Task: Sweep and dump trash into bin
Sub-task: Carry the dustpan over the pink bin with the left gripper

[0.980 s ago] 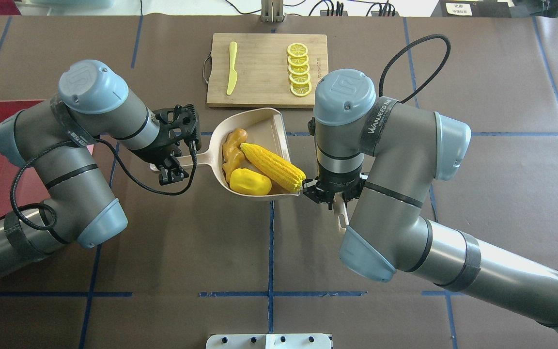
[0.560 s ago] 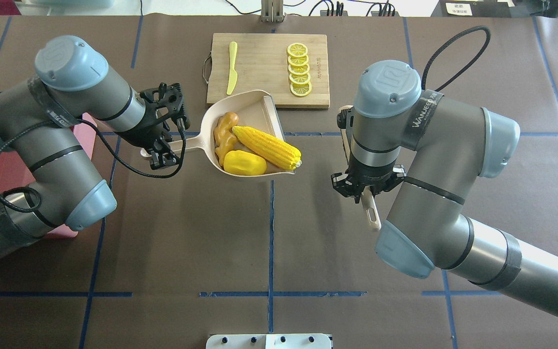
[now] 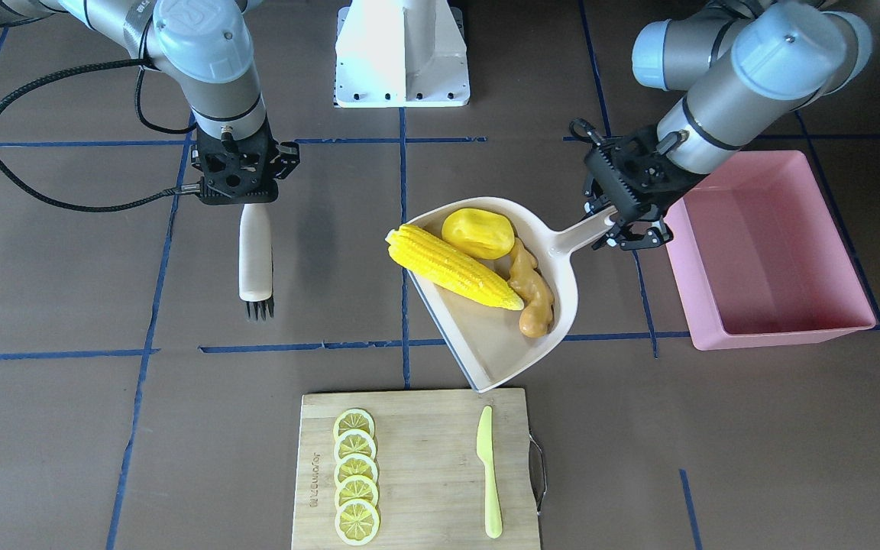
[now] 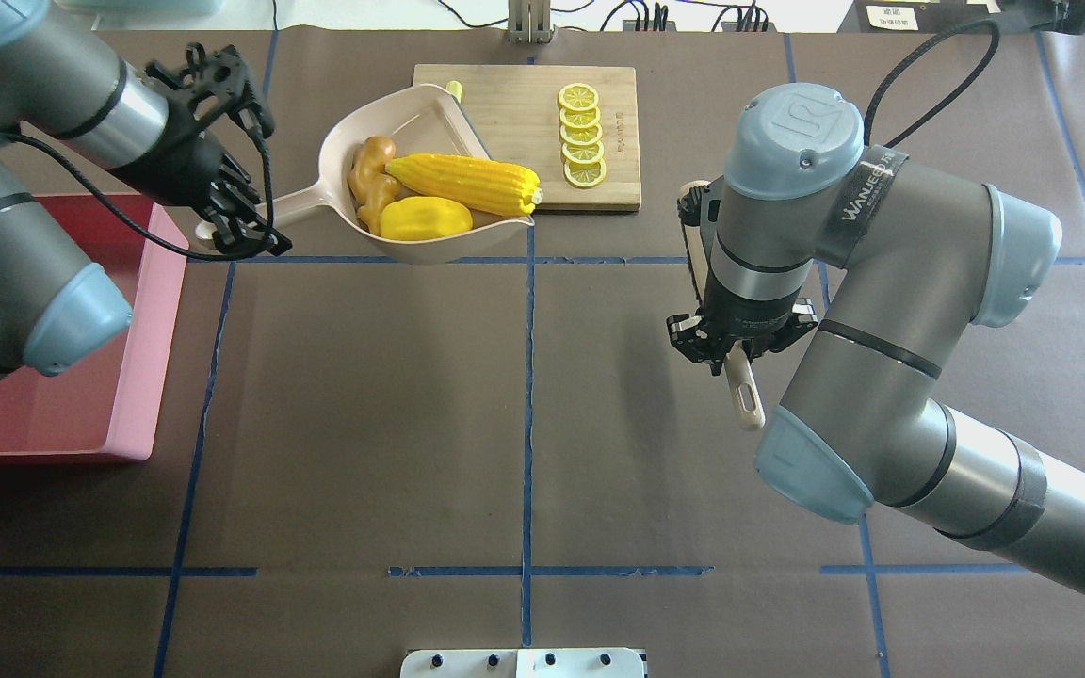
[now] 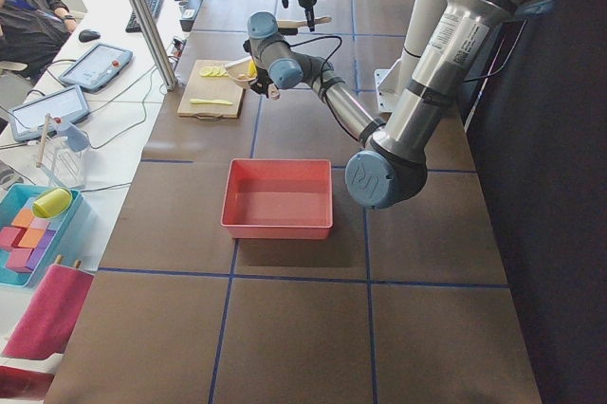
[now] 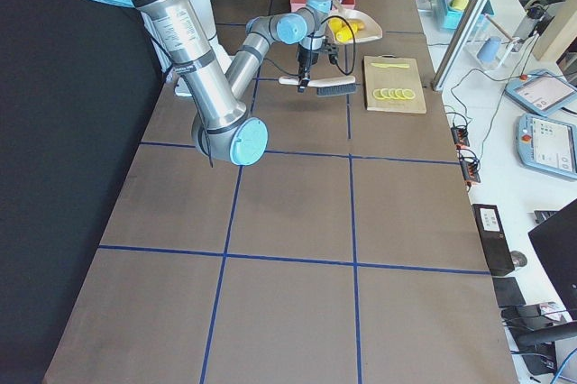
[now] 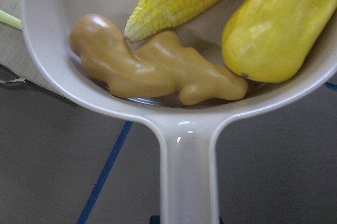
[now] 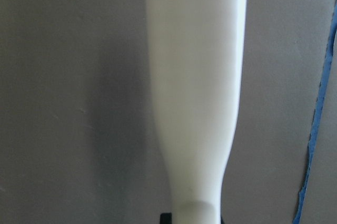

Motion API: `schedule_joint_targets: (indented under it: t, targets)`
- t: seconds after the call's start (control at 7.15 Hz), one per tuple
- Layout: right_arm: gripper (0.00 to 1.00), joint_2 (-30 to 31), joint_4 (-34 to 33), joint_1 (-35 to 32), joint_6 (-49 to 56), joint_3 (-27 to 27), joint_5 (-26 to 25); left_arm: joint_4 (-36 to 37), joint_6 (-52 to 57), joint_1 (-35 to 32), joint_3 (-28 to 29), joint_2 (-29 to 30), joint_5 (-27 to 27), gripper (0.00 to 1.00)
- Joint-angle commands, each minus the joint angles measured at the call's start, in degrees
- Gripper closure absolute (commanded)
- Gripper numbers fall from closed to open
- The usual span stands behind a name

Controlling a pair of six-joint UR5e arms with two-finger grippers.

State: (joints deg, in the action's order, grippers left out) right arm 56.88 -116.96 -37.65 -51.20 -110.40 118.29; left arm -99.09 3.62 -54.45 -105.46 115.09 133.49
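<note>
Your left jaws are clenching the dustpan (image 3: 490,344) by its handle, seemingly tipping it back so the trash (image 3: 455,267) is not spilling; right jaws are gripping the brush (image 3: 254,260) aside.

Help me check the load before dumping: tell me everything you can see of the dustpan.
The dustpan is cream, smooth plastic by its look, with a rounded back wall, a flat open lip edged grey, and a straight handle. The left claw is shut on that handle, holding the pan apparently raised off the table, its lip over the cutting board edge, short of the pink bin. Inside lie the corn cob, its end overhanging the open lip, the yellow lump and the ginger root.
</note>
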Motion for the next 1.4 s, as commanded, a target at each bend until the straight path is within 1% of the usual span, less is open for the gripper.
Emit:
schedule_joint_targets:
  t: [0.0,0.14,0.28,0.42,0.7,0.98,1.12,1.26]
  targets:
    - [1.00,0.1,0.0,-0.1,0.0,-0.1,-0.1,8.9,0.5,-4.8,-9.1,-4.6,2.1,1.00]
    - [1.00,0.1,-0.1,-0.1,0.0,-0.1,-0.1,13.8,2.9,-5.9,-13.2,-6.6,2.0,1.00]
    - [1.00,0.1,-0.1,-0.1,0.0,0.0,-0.1,16.5,6.5,-7.7,-15.5,-9.1,2.0,1.00]
    - [1.00,0.2,-0.1,-0.1,0.1,0.1,-0.1,16.6,7.7,-10.0,-16.4,-11.6,2.2,1.00]
    - [1.00,0.1,-0.1,-0.1,0.0,-0.1,-0.2,15.9,7.8,-14.0,-18.5,-14.9,2.7,1.00]
    - [1.00,-0.4,-1.6,0.2,0.0,-0.2,-0.2,15.4,7.8,-16.9,-21.7,-17.8,2.8,1.00]
    - [1.00,-0.2,-1.6,0.5,0.0,-0.2,-0.4,15.1,7.9,-18.8,-22.8,-19.8,5.2,1.00]
    - [1.00,-0.1,-1.6,0.7,0.0,-0.2,-0.6,13.4,7.9,-20.7,-23.4,-21.5,6.0,1.00]
